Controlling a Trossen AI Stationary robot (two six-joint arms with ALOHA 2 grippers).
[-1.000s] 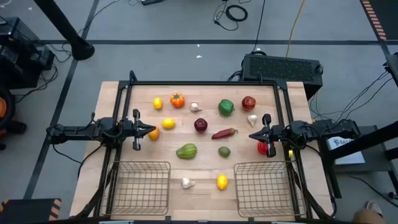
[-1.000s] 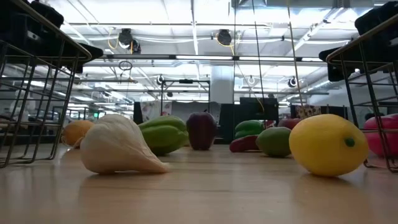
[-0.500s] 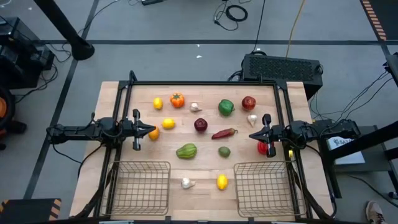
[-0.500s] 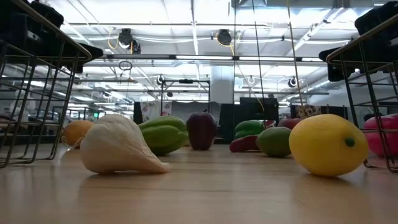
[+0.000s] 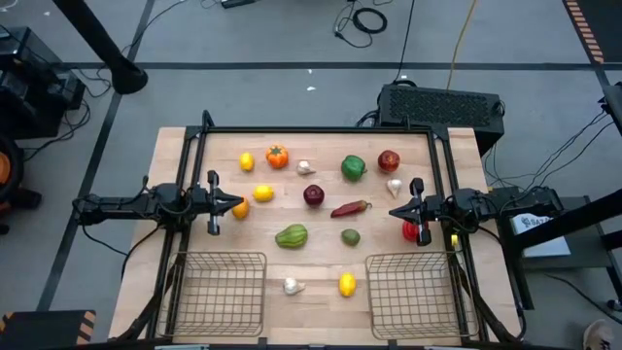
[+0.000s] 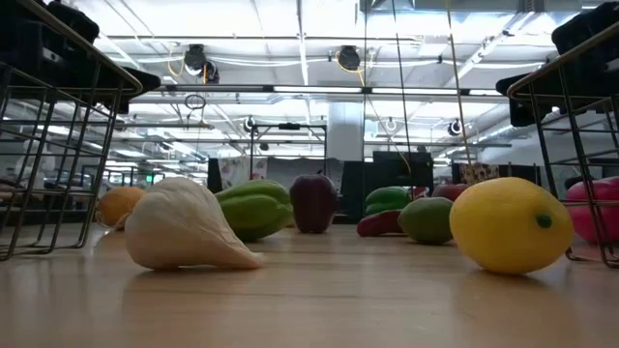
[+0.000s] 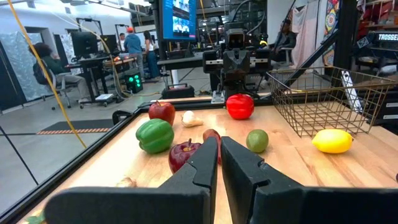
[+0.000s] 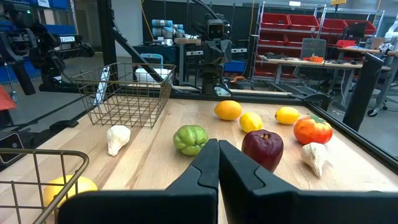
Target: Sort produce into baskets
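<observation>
white garlic bulb (image 6: 184, 228) and yellow lemon (image 6: 510, 225) lie nearest on the table (image 6: 309, 300) — wire baskets (image 6: 53, 145) flank them.

The worktop (image 5: 321, 292) is pale wood with a black frame. Two baskets (image 5: 219, 292) are dark wire mesh. The produce: three yellow lemons (image 5: 346, 284), an orange (image 5: 239, 207), an orange-red tomato (image 5: 277, 156) with a green top, two green peppers (image 5: 353, 167), a green lime (image 5: 350, 236), dark red apples (image 5: 313, 195), a red chili (image 5: 350, 208), white garlic bulbs (image 5: 292, 286), and a bright red piece (image 5: 410, 230).
</observation>
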